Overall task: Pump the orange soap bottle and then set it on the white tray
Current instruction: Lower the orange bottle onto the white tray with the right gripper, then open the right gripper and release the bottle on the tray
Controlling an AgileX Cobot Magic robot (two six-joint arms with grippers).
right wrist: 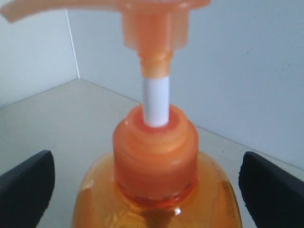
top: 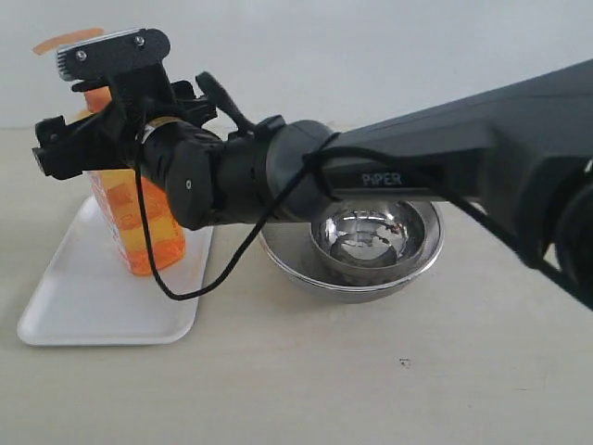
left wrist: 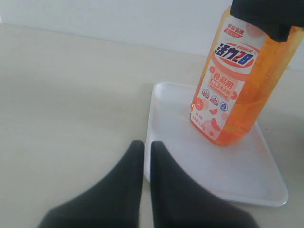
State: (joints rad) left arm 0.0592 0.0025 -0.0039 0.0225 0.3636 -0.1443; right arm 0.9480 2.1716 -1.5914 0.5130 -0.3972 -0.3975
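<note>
The tall translucent orange soap bottle (top: 125,218) stands upright on the flat white tray (top: 93,311), at frame left. So my right jaws flank its neck wide apart, leaving it free; my left jaws rest together.

The orange soap bottle (top: 120,218) is glossy translucent plastic, the white tray (top: 83,306) smooth, the bowl (top: 419,243) mirror-polished metal.
</note>
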